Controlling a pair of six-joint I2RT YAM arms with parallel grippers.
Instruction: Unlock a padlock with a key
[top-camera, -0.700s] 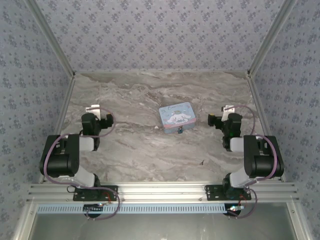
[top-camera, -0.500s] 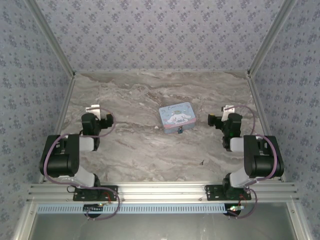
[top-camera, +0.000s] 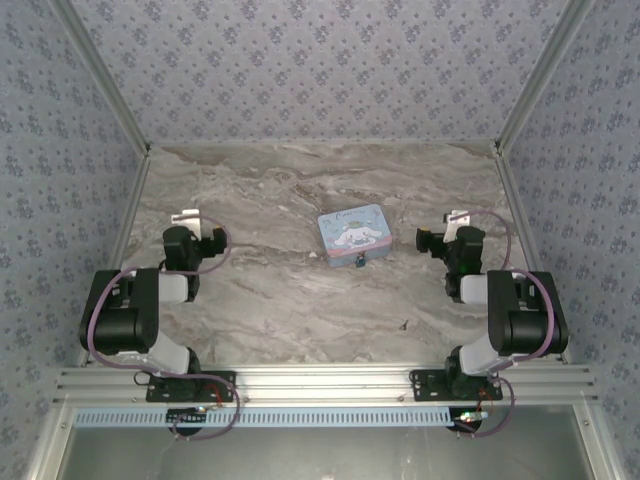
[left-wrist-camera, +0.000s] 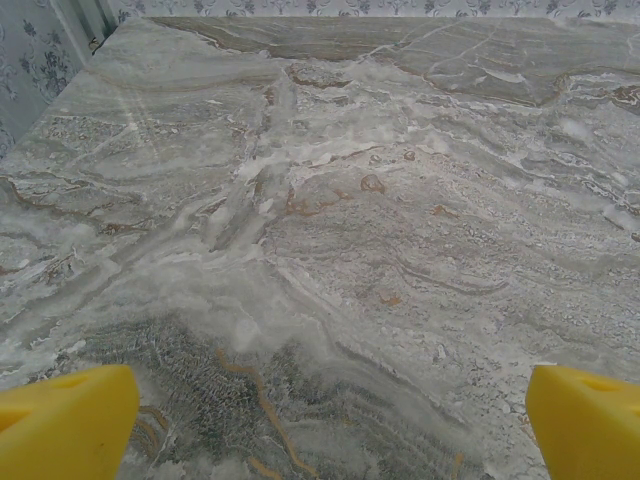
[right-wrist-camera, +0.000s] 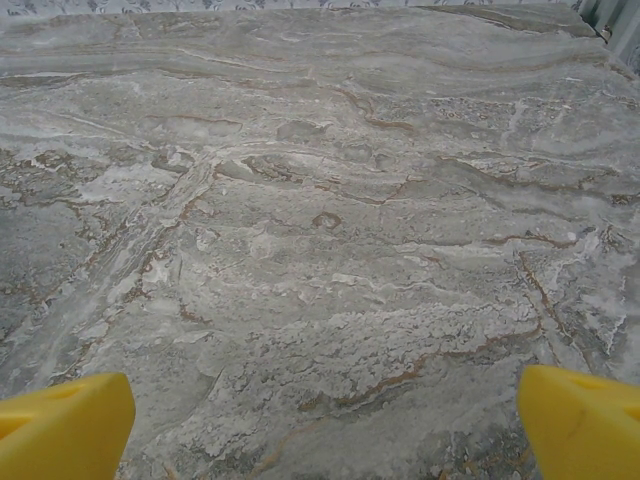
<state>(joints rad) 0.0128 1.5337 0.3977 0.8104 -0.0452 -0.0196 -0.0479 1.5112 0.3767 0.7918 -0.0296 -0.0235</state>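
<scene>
Yellow-tipped left gripper (left-wrist-camera: 325, 415), right gripper (right-wrist-camera: 322, 420): agape.

Place: I take this for a lab robot test booth, not a home.
Walls: floral-papered panels (top-camera: 320, 60) close off the left, far and right sides.
Surface: marble-look tabletop (top-camera: 290, 300).
Near edge: aluminium rail (top-camera: 320, 382) carries the left arm (top-camera: 130, 320) and the right arm (top-camera: 520, 315).

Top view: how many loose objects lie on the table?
3: tin mid-table, padlock at its near edge, key a dark speck nearer and to its right. Tinier things could go unseen.
</scene>
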